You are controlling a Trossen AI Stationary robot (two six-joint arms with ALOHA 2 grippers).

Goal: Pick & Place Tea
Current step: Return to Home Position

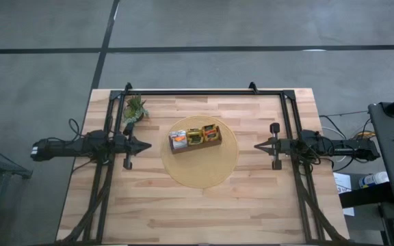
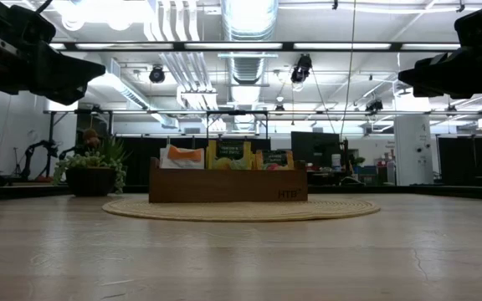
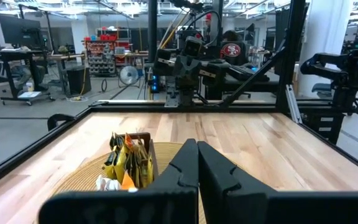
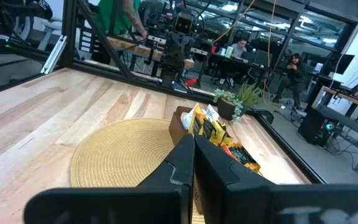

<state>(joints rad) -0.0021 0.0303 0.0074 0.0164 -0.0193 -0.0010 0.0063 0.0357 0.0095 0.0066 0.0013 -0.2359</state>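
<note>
Logging left gripper (image 3: 197,165) closest in, fingers pressed together with nothing between them, hanging above the table (image 1: 183,212) at its left side, well apart from the load. Logging right gripper (image 4: 194,158) mirrored at the right side, fingers likewise together and empty. Finding tea (image 1: 195,137) next out, standing on edge in the wooden tray (image 1: 197,147): white-and-orange sachets in the end nearer the left arm, yellow in the middle, orange nearer the right arm. Seeing no sachets loose on the table. Noting tray sitting on a round woven mat (image 1: 198,175) mid-table. Judging sachets as light, thin, bendy paper, easy to crumple and likely sliding against neighbours. Judging best hold as a gentle pinch on a top edge sticking above the tray wall. Noting small potted plant (image 1: 135,109) farther back by the left arm, and a person (image 4: 295,67) in the workshop beyond.
</note>
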